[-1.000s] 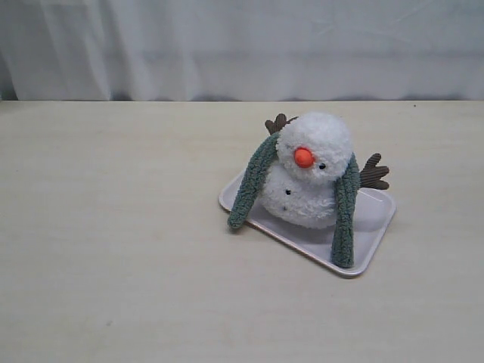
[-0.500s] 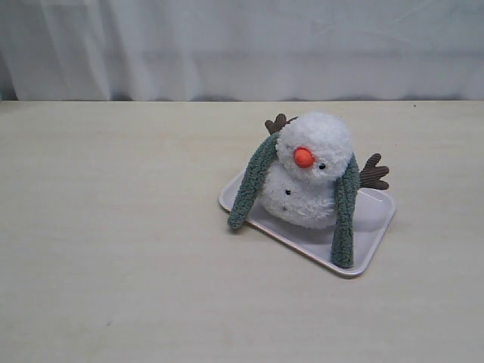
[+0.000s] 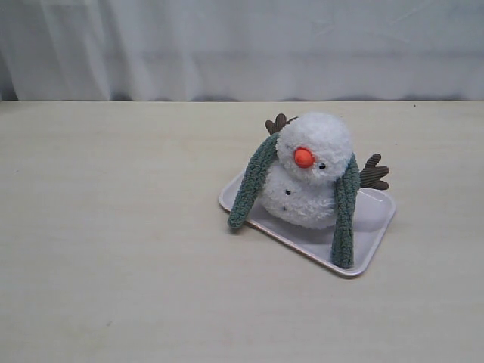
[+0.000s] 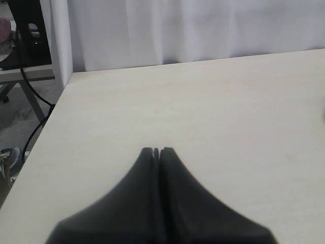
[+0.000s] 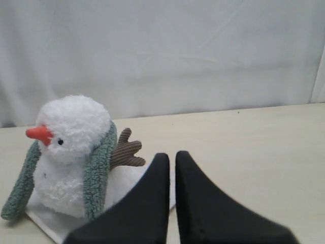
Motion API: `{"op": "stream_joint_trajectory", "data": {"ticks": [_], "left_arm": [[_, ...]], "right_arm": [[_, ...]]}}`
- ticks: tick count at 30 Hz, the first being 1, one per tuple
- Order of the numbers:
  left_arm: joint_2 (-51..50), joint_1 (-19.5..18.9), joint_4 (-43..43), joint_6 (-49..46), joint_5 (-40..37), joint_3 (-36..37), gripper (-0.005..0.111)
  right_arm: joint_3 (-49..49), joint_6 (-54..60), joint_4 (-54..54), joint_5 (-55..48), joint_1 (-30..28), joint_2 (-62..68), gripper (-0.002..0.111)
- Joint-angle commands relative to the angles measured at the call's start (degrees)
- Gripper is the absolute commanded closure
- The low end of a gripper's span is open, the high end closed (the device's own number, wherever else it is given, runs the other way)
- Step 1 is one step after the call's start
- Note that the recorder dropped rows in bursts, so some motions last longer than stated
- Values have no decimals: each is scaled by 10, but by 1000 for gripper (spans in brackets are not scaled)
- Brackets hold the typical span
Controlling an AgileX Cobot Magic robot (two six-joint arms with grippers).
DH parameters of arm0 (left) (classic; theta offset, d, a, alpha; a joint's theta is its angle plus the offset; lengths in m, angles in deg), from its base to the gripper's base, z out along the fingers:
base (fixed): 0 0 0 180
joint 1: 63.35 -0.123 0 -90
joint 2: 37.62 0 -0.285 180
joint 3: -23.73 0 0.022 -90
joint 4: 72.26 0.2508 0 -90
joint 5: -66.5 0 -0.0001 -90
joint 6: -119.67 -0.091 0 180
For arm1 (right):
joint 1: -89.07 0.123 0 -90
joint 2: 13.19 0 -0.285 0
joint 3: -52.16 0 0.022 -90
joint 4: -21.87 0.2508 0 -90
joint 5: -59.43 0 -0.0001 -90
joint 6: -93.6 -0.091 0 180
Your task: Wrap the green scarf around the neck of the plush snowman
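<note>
From the exterior view, the plush snowman [image 3: 308, 172] sits on a white tray [image 3: 374, 215] right of the bench's [image 3: 113, 249] middle, green scarf [image 3: 345, 212] only draped behind the snowman's neck [image 3: 306, 168], ends uncrossed. Left wrist view: left pincer [image 4: 156, 150] closed, nothing held. Right wrist view: right pincer [image 5: 172, 156] nearly closed, empty, and the scarf running behind the head.

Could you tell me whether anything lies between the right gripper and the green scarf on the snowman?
Yes, something does. In the right wrist view, the snowman's brown twig arm and the tray edge separate the right gripper from the green scarf hanging down the plush snowman.
</note>
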Motion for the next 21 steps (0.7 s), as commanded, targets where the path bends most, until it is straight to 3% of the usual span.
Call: {"op": "stream_joint_trajectory", "data": {"ticks": [1, 7, 21], "left_arm": [[2, -2, 0, 3, 9, 2, 107], [2, -2, 0, 3, 9, 2, 107], [2, -2, 0, 3, 9, 2, 107]], "right_arm": [[2, 30, 0, -35, -20, -2, 104], [2, 66, -2, -94, -33, -2, 104], [2, 67, 0, -99, -33, -2, 104]]}}
